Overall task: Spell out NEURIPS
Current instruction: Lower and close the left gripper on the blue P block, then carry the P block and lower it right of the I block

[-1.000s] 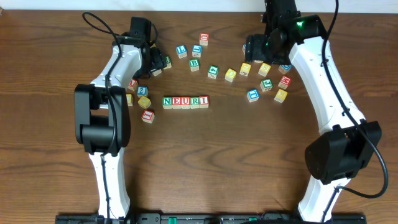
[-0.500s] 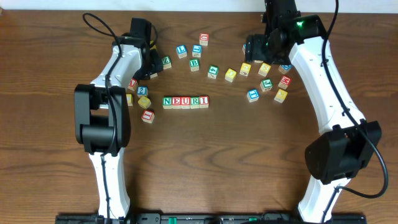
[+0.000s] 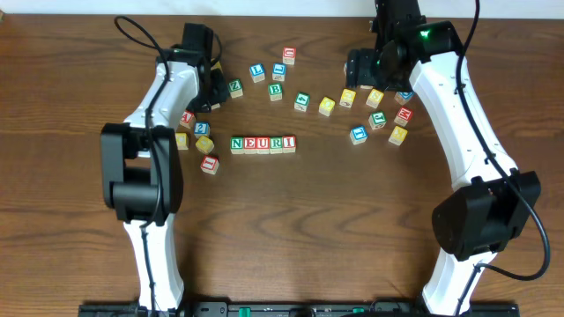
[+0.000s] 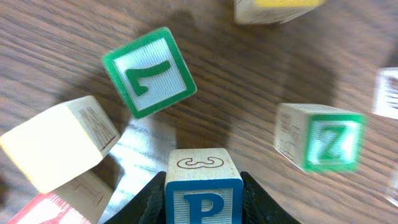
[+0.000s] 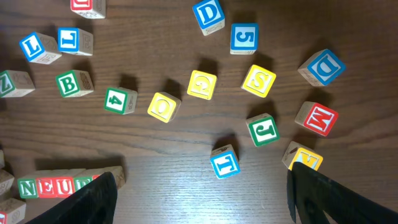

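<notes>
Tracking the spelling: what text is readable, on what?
"NEURI": row of blocks
"P": held blue block
"3": its top
"Z": green block
"S": yellow block
"G": yellow neighbour
"5": blue block
"M": red block
"J": green block
"B": green block
"4": green block
"D": two blue blocks
"T": blue block
"L": blue block
Others unclear.

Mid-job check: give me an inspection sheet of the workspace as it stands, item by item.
Surface: brown wooden table, no spills seen.
Job's things: row of cubes reading NEURI; P cube in the left gripper; yellow S cube loose at right.
Clutter: other letter cubes scattered behind the row, such as the green Z cube.
Grippers: left gripper shut on P cube; right gripper open, empty, above the scatter.
Cables: black cable looped at far left.
Surroundings: black rail along the near edge.
</notes>
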Controlling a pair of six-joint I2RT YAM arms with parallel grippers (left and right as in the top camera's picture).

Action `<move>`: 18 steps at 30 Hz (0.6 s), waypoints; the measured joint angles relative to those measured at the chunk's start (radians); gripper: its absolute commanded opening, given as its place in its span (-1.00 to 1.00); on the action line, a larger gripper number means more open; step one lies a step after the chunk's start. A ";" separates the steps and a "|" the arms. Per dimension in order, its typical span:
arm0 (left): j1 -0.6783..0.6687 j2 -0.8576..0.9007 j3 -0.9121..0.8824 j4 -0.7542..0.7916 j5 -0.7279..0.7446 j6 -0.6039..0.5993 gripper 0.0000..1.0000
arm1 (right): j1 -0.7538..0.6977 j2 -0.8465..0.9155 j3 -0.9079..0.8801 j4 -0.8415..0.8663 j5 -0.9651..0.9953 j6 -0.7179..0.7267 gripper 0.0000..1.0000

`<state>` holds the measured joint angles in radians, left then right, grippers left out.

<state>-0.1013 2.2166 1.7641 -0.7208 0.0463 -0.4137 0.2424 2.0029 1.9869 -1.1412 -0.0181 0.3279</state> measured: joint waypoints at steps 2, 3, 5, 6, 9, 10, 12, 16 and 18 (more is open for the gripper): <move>-0.002 -0.041 0.000 -0.015 0.000 0.011 -0.33 | 0.000 0.000 0.000 0.001 0.000 0.000 0.67; -0.003 -0.063 0.000 -0.022 0.000 0.018 -0.33 | 0.000 0.000 0.000 0.001 0.001 0.000 0.66; -0.010 -0.116 0.000 -0.041 0.000 0.027 -0.33 | 0.000 0.000 0.000 0.001 0.009 0.000 0.66; -0.014 -0.143 0.000 -0.050 0.000 0.031 -0.33 | 0.000 0.000 0.000 0.001 0.013 0.000 0.66; -0.043 -0.222 0.000 -0.091 0.000 0.042 -0.33 | -0.001 0.000 0.000 0.001 0.027 0.000 0.67; -0.056 -0.243 0.000 -0.102 0.000 0.045 -0.33 | -0.002 0.000 0.000 0.001 0.029 0.000 0.67; -0.089 -0.280 0.002 -0.135 0.000 0.049 -0.33 | -0.008 0.000 0.000 0.001 0.035 0.000 0.67; -0.172 -0.312 0.003 -0.204 0.000 0.049 -0.32 | -0.037 0.000 0.000 0.002 0.038 0.000 0.67; -0.219 -0.312 0.004 -0.239 0.000 0.048 -0.32 | -0.061 0.000 0.000 0.002 0.039 0.000 0.67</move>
<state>-0.3202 1.9041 1.7679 -0.9596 0.0460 -0.3653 0.1810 2.0029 1.9869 -1.1397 0.0204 0.3279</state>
